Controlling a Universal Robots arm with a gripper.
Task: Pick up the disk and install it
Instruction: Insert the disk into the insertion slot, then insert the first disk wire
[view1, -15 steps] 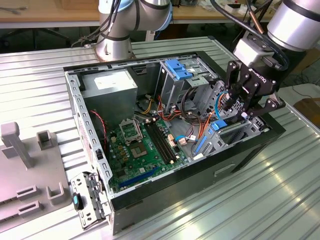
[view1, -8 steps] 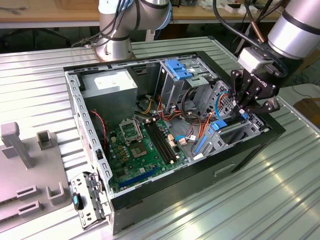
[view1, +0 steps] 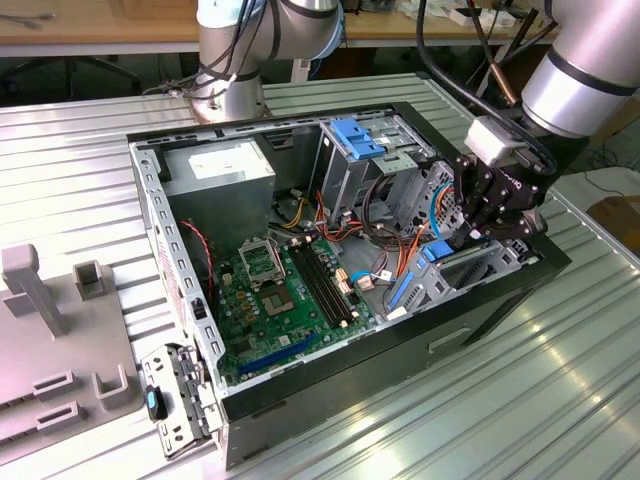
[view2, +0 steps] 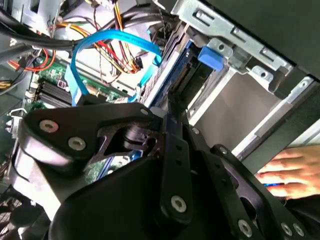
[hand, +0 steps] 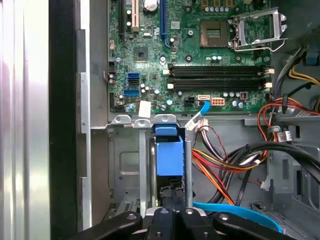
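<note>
Your gripper (view1: 472, 236) sits in the computer case's (view1: 350, 372) drive bay beside the blue-railed disk (hand: 169, 155); you cannot tell whether it grips. The power-supply box (view1: 215, 180) bears a white label (view1: 222, 160).

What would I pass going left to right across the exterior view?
The grey fixture plate → power-supply box → blue bracket → gripper.

The disk (hand: 169, 157), blue-railed, stands on edge inside the metal drive bay (hand: 125, 170).
</note>
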